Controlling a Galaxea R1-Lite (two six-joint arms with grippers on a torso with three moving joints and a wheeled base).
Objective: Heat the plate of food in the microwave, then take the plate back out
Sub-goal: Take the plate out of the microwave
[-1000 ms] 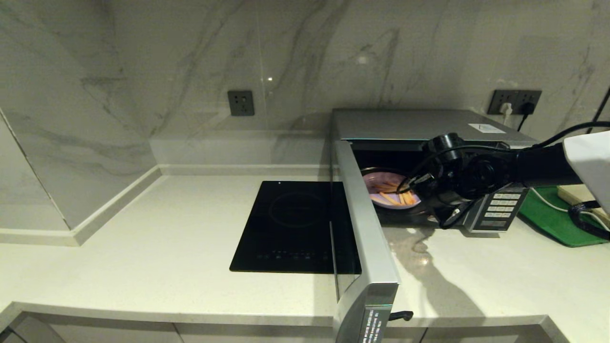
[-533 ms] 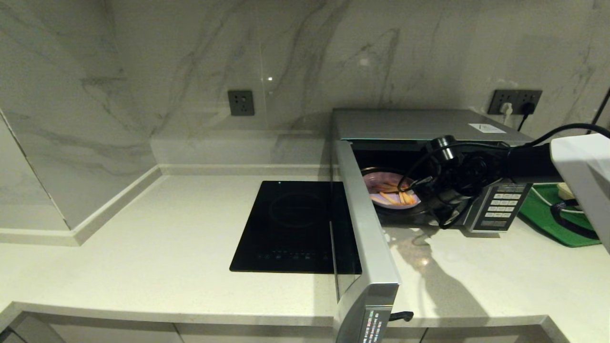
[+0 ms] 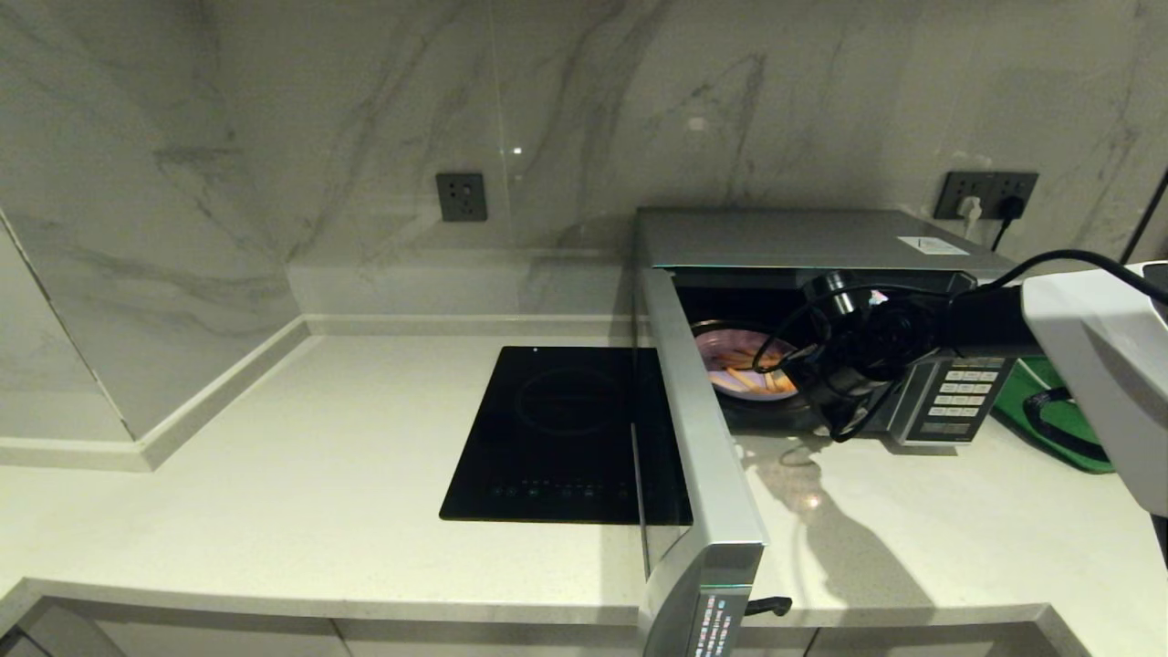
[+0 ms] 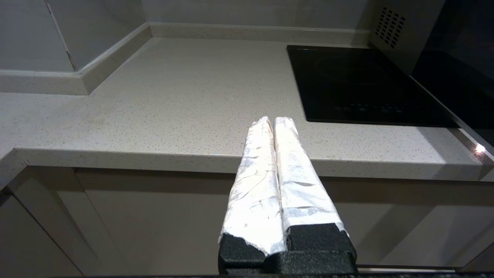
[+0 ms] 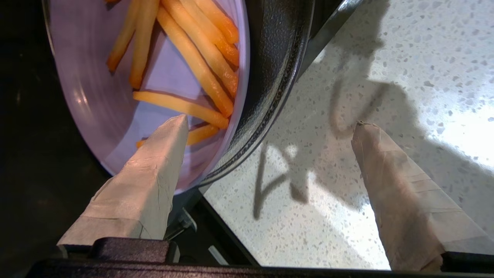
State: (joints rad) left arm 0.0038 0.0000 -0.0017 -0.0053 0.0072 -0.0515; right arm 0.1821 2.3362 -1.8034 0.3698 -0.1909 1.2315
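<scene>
Head view: the silver microwave (image 3: 803,239) stands right of centre against the marble wall, its door (image 3: 698,456) swung wide toward the lower middle of the frame. Inside the dark cavity sits the lilac plate of fries (image 3: 744,365). The right gripper (image 3: 803,365) reaches in from the right edge at the cavity mouth, in front of the keypad panel (image 3: 954,397). A black induction cooktop (image 3: 561,433) lies centre; a green tray (image 3: 1049,415) shows at the far right.

Left wrist view: the left gripper (image 4: 274,120) hangs before the counter edge (image 4: 154,156), foil-wrapped fingers pressed together, holding nothing.

Right wrist view: the right gripper's jaws stand wide apart and empty. One taped finger (image 5: 154,162) overlaps the plate's rim at left; the other is over the speckled countertop (image 5: 424,58) at right.
</scene>
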